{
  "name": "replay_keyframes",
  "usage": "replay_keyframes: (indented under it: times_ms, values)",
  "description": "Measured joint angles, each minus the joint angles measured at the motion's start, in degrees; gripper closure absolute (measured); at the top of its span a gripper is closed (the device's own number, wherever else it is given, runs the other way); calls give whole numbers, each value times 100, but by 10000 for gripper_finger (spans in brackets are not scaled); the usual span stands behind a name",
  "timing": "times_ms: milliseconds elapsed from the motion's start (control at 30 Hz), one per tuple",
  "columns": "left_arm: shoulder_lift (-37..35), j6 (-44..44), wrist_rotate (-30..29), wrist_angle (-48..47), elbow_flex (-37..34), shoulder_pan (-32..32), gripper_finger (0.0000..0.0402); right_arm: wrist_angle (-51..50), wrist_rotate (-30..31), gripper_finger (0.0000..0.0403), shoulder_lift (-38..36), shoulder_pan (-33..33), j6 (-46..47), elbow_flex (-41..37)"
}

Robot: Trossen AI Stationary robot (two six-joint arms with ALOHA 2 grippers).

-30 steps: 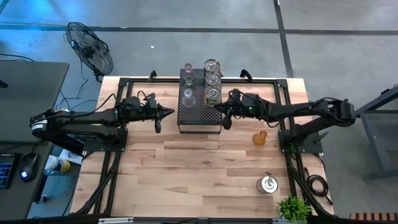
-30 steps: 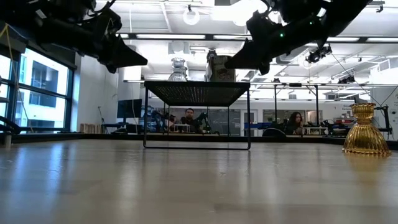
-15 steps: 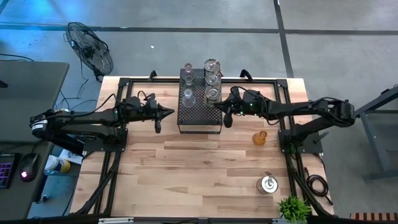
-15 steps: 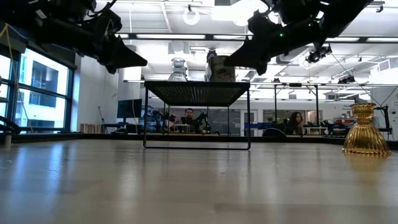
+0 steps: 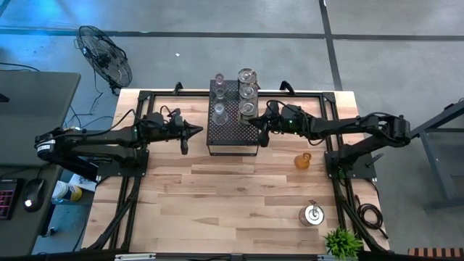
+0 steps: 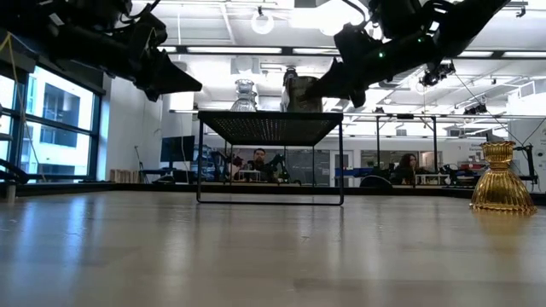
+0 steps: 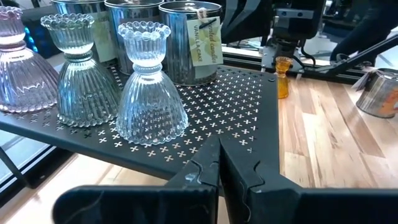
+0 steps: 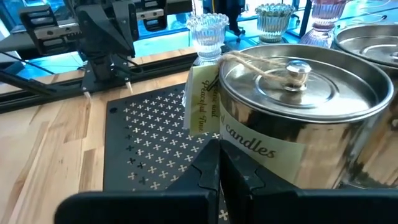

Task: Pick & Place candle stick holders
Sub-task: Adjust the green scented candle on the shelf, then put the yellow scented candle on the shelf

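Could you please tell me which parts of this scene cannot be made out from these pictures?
- Low view: only two items show above the black perforated stand; how many stand on it cannot be counted from this level.
- Right wrist view: the nearest silver candle tin hides most of the pinkish holder, and an edge cuts its top.
- High view: the silver tin near the plant is too small to read.
- Left wrist view: the amber holder is partly hidden behind the stand's corner.

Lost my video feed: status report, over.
Both end effectors shut, empty: left beside rack, right at candle tin. Amber holder and silver tin on table. Nothing blocking.
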Motion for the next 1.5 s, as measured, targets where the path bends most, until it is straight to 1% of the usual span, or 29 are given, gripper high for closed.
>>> replay_keyframes:
  times_ms: [467,667,767,867,933,1033,1100,1167,1200,1267,1400,1500]
  values:
    - [2,0,-1,-127,-2,0,401,3,108,403,0,0,108,0]
    - [2,-2,-3,-125,-2,0,401,-2,78,403,-3,-113,200,0]
    - [2,-2,-3,-125,-2,0,401,-23,52,403,-125,-115,250,0]
    - [2,-1,-5,-114,-2,0,401,-241,-57,403,-433,-15,356,0]
    - [2,-1,-7,36,-55,0,401,-606,-59,403,-687,130,475,0]
    - [2,-16,-5,574,-335,0,401,-1275,-15,403,-1107,501,761,8]
    - [2,-129,-5,958,-551,0,401,-2123,158,403,-1354,873,1010,163]
    - [1,-198,-5,1276,-738,0,401,-3154,580,403,-1479,1353,1269,482]
    - [0,-250,-5,1355,-813,0,401,-3659,758,403,-1492,1602,1384,675]
    - [2,-284,-5,1478,-921,0,401,-4429,902,403,-1458,2096,1638,1085]
    - [0,-284,34,1530,-990,0,401,-5178,883,403,-1127,2852,1988,1779]
    - [1,-295,83,1639,-990,0,401,-5678,767,403,-753,3121,2072,2241]
